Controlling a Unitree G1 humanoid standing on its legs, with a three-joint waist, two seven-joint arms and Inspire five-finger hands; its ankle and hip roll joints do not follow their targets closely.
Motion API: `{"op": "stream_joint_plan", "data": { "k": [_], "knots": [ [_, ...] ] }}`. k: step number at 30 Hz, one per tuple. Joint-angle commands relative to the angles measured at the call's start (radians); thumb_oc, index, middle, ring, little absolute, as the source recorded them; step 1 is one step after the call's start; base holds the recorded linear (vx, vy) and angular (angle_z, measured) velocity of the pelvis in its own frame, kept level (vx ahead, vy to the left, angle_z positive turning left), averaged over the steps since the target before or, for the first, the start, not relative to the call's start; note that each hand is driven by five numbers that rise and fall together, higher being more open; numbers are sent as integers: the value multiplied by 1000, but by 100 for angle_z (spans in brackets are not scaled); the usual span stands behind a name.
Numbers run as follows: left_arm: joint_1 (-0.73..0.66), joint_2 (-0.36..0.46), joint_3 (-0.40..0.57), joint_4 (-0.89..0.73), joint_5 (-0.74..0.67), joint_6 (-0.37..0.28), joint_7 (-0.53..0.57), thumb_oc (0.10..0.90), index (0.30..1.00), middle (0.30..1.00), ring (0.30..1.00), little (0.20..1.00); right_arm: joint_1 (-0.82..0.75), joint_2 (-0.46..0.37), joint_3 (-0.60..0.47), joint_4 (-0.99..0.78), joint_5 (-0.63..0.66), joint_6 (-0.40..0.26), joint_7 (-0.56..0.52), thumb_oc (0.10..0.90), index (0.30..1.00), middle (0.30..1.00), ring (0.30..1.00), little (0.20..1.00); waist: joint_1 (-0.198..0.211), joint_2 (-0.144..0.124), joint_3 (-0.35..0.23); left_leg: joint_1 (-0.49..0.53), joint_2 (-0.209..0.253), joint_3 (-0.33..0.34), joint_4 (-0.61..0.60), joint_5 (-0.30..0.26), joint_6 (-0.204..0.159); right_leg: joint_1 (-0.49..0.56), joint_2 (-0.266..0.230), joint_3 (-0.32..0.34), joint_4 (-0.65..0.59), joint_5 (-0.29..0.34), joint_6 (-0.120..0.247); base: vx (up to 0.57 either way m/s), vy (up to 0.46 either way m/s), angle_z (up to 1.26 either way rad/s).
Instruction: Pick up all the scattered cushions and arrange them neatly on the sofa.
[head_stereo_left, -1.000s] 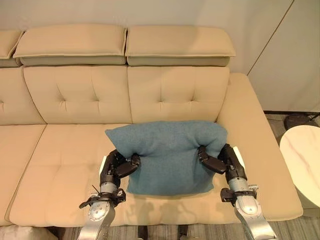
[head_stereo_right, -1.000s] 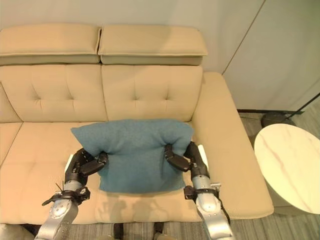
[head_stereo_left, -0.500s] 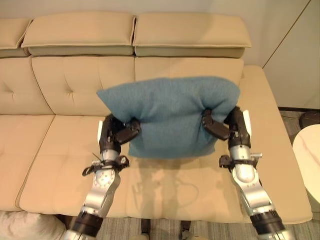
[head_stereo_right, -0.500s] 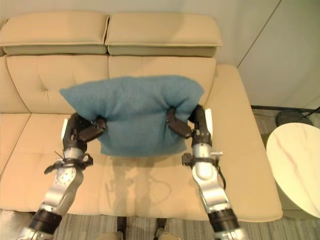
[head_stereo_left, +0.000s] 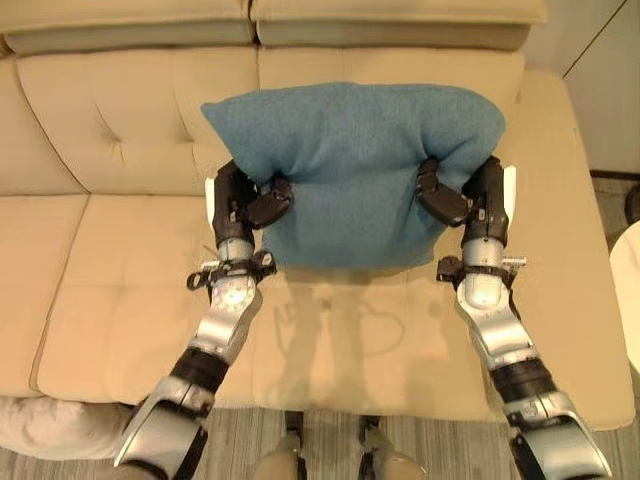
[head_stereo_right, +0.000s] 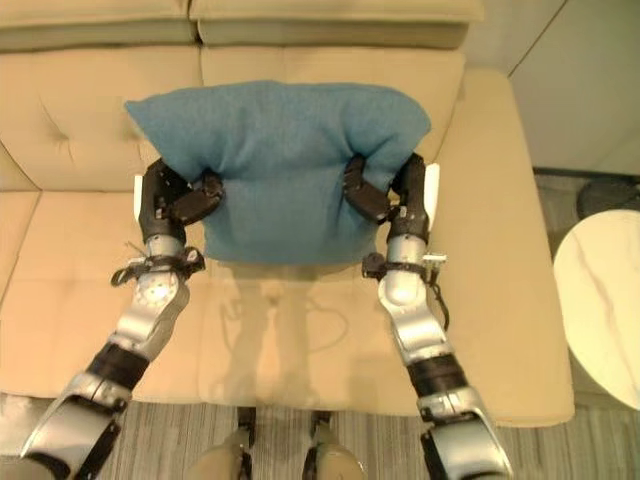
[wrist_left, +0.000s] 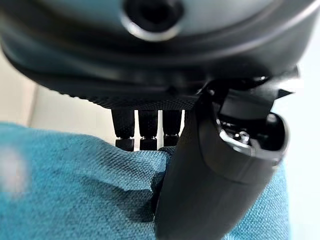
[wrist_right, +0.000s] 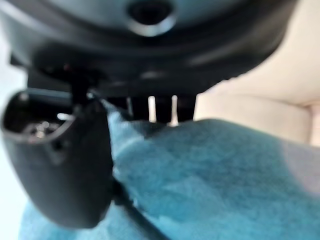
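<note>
- Teal, coarse-woven fabric covers the plump rectangular cushion (head_stereo_left: 355, 170), which is held up in front of the tufted backrest of the beige upholstered sofa (head_stereo_left: 120, 130), above the seat near the sofa's right end.
- Dark and thumb-forward, the left hand (head_stereo_left: 245, 200) grips the cushion's left side about midway up; its thumb presses into the front of the fabric and the other fingers wrap round behind.
- In the left wrist view the left hand's thumb (wrist_left: 215, 185) digs into the teal cloth while a row of fingers (wrist_left: 145, 132) curls over the cushion's edge beyond it.
- Clamped in the same manner, the right hand (head_stereo_left: 470, 195) grasps the cushion's right side about midway up, its thumb laid across the front face.
- In the right wrist view the right hand's thumb (wrist_right: 60, 165) pinches a fold of the cushion (wrist_right: 210, 175), with pale sofa upholstery (wrist_right: 265, 90) showing past it.
- Both grips bunch the fabric, so the cushion's top edge bulges outward past each hand.
- Beside the sofa's right armrest (head_stereo_right: 505, 200), well apart from the cushion, stands a round white marble-patterned side table (head_stereo_right: 605, 300) on a grey wood-look floor (head_stereo_right: 560, 440).
</note>
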Motion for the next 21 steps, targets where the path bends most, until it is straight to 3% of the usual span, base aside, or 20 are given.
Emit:
{"op": "stream_joint_plan", "data": {
  "k": [1,9,10,11,21],
  "knots": [
    [-188,11,-106,14,65,-150,-24,400,300,300,300,300,-189,14,31,-25,-2,-182,-58,400,300,300,300,300,-19,-44,-160,-52,-15,56,-17,-26,-26,-4,-14,44,6,-51,153,-24,6,4],
    [-299,56,-147,139,56,-142,-31,403,305,305,305,305,-311,-54,78,117,25,-174,-65,400,300,300,300,300,-23,-44,-159,-96,-17,58,-17,-10,-32,-57,-18,48,6,-33,156,-27,0,-4],
    [-301,57,-146,145,54,-139,-33,547,521,521,521,521,-313,-60,77,126,29,-169,-64,494,441,441,441,441,-23,-44,-157,-98,-17,58,-17,-9,-32,-61,-19,48,6,-32,157,-13,3,9],
    [-287,55,-140,147,52,-137,-37,800,900,900,900,900,-315,-69,76,144,36,-163,-59,800,900,900,900,900,-22,-44,-153,-98,-17,59,-17,-9,-33,-62,-22,50,6,-31,158,0,0,0],
    [-159,77,-96,116,62,-121,-85,800,900,900,900,900,-242,-140,65,181,46,-135,0,800,900,900,900,900,-20,-47,-168,-84,-15,67,-17,-13,-40,-55,-27,52,6,-30,160,1,0,-2]
  ]
}}
